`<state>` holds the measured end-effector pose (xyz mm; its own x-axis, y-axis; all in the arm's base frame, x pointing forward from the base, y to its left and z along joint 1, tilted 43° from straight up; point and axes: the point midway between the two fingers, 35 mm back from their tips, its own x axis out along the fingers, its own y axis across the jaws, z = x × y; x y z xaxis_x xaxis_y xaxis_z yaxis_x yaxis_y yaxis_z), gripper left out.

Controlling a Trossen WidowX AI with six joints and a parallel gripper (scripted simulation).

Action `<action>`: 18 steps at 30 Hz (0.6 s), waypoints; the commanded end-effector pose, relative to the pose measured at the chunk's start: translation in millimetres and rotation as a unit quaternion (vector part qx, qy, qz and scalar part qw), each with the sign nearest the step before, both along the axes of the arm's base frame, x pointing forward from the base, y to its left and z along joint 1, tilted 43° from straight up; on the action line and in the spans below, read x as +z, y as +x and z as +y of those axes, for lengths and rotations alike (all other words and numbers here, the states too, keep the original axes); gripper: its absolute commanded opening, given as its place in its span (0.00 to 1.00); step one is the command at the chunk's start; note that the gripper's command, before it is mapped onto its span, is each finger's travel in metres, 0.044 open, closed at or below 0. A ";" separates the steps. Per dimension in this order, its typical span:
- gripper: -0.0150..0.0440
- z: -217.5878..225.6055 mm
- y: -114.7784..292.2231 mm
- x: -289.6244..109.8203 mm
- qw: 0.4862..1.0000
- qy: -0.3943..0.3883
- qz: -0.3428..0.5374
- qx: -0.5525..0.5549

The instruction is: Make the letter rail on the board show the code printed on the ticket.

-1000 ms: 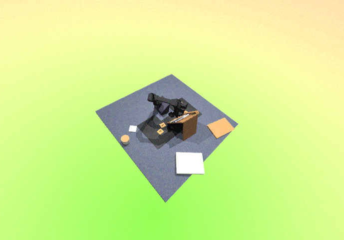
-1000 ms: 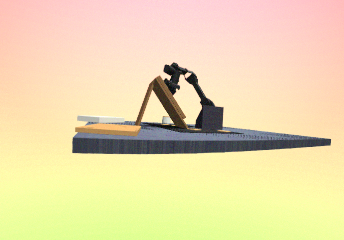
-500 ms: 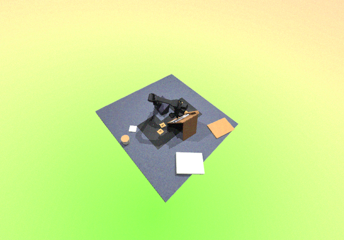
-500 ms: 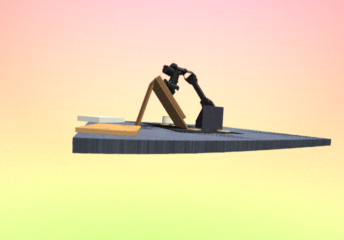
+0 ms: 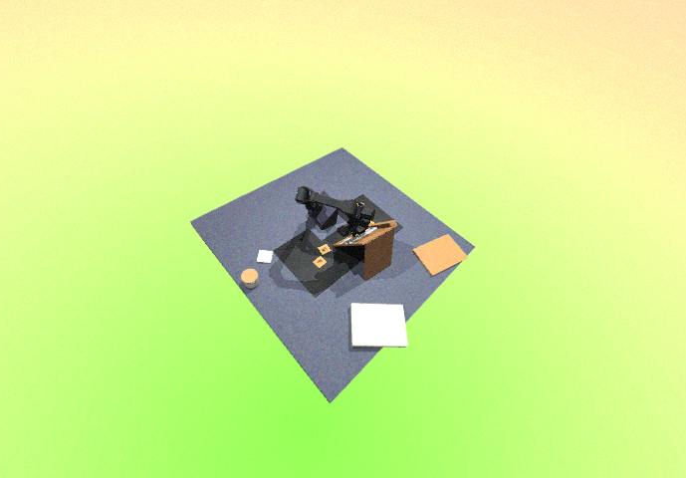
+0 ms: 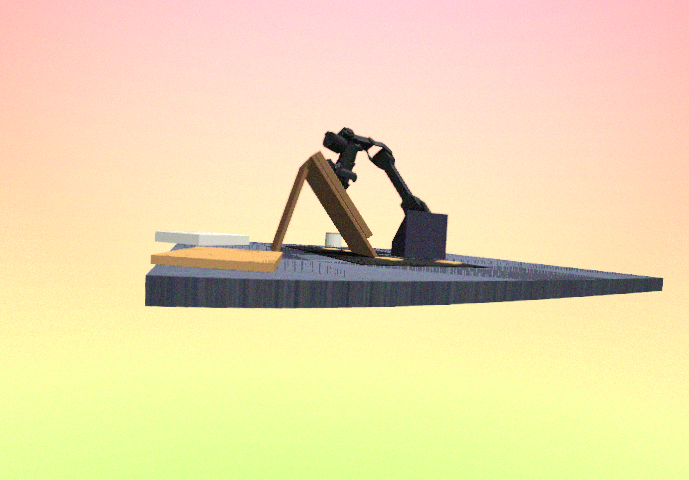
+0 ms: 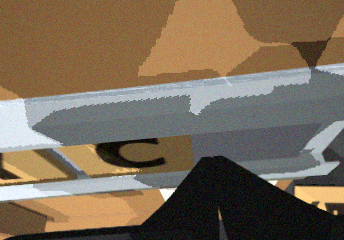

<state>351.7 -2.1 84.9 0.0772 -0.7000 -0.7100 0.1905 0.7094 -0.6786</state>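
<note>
Inside the rail (image 7: 130, 107) a C tile (image 7: 130, 154) is seated, the clenched, empty fingers beside it; more tiles (image 5: 322, 255) are left on the tabletop (image 5: 298, 327).

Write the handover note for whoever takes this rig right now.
Claw: shut, holding nothing, pressed up at the rail on the sloped board.
In the rail: the C tile, with another tile's edge at its left; that letter is out of view.
Loose: several tiles on the dark mat around the board.
Ticket: too small to read here.
Left: check the code, slide in what it needs, push home.
</note>
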 end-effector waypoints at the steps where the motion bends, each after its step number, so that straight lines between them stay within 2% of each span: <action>1: 0.25 -1.2 2.4 -0.8 1.000 -0.001 0.000 0.002; 18: 0.25 -6.1 8.1 -3.8 1.000 -0.001 0.000 0.002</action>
<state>357.8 -7.3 81.3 0.0765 -0.6979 -0.7121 0.1906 0.7113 -0.6766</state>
